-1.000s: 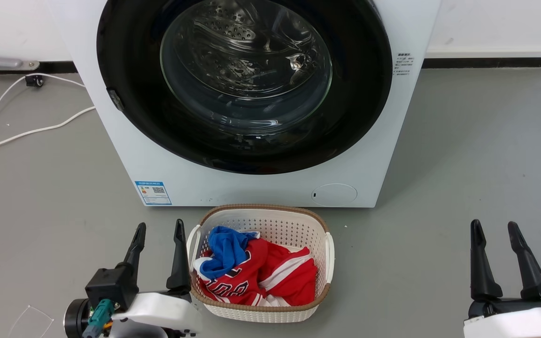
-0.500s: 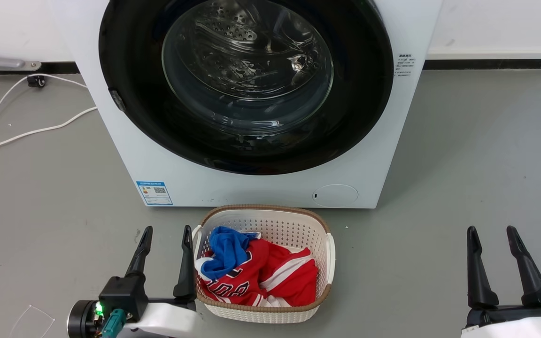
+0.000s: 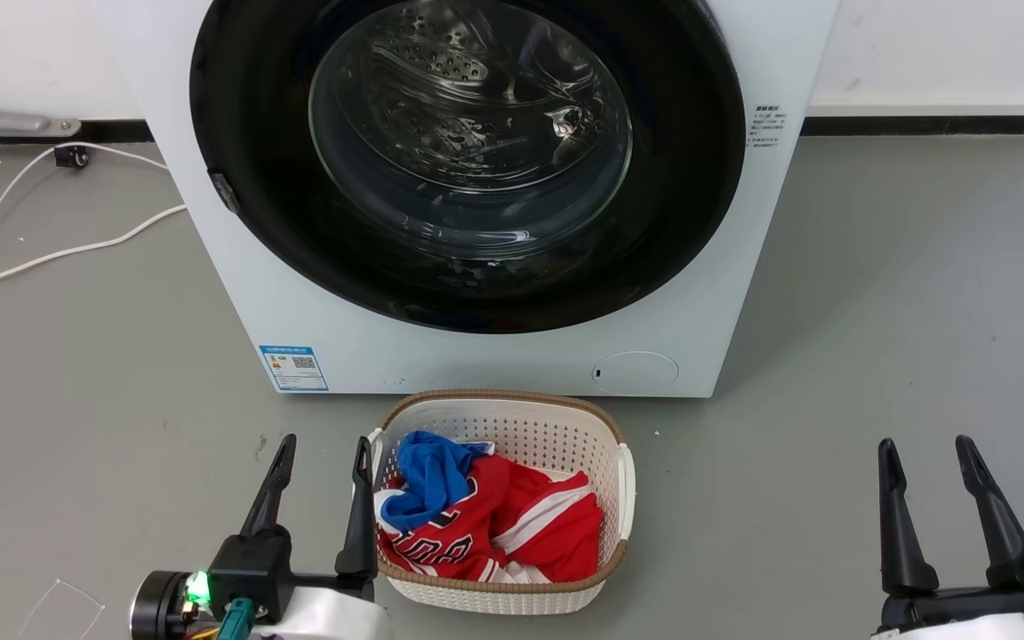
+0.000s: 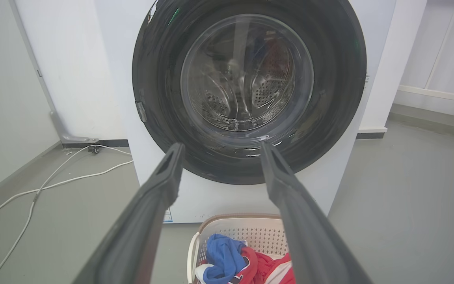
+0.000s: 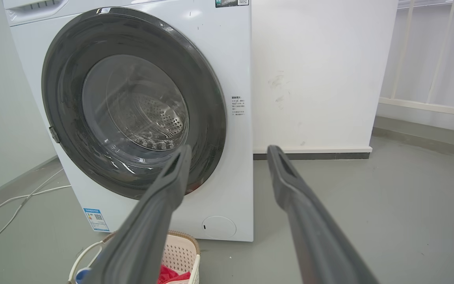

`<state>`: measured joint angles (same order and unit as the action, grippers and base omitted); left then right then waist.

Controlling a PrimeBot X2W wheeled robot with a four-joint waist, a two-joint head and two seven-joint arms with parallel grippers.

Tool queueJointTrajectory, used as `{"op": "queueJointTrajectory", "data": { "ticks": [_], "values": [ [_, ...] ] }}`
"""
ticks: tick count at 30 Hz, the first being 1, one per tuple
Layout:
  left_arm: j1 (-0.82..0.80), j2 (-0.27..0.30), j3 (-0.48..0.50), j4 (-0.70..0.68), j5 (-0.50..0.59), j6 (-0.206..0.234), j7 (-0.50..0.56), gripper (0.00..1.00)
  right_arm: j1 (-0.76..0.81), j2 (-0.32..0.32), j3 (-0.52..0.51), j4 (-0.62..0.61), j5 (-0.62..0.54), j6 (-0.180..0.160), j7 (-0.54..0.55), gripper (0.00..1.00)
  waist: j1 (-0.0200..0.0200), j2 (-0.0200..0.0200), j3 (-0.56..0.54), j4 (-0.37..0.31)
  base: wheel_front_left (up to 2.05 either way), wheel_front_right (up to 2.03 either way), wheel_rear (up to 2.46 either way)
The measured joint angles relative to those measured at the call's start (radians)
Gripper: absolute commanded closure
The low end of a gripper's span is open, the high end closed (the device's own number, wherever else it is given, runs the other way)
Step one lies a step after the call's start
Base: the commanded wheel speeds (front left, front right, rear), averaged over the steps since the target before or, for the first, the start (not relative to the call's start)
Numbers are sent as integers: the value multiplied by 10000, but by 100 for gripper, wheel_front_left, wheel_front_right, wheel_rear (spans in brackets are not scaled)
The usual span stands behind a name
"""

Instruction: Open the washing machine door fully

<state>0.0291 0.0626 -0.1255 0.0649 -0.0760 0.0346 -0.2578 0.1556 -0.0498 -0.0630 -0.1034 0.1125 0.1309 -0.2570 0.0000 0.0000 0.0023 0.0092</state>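
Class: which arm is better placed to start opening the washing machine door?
Probably right: the right gripper is open, nearer the washing machine door's free edge; its hinge-like tab sits left.

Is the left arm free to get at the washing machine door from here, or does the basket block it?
Probably yes. The left tool sits open beside the basket, not behind it; bare floor leads to the left side of the shut door. Whether the arm stretches that far is unclear.
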Motion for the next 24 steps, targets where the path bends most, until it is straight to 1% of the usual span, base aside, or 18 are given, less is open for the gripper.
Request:
{"op": "queueJointTrajectory", "data": {
  "ticks": [4,12,24],
  "values": [
    [31,-36,69,23,188,-84,-40,0,47,0,-33,8,-65,0,-56,0,0,0,-7,8,0,0,0],
    [33,-86,253,81,132,-215,-52,0,83,0,-69,138,144,0,-58,0,0,0,-2,36,0,0,0],
    [63,-104,328,169,117,-255,-52,0,83,-2,-50,316,265,0,-59,0,0,0,-23,18,0,0,0]
  ]
}}
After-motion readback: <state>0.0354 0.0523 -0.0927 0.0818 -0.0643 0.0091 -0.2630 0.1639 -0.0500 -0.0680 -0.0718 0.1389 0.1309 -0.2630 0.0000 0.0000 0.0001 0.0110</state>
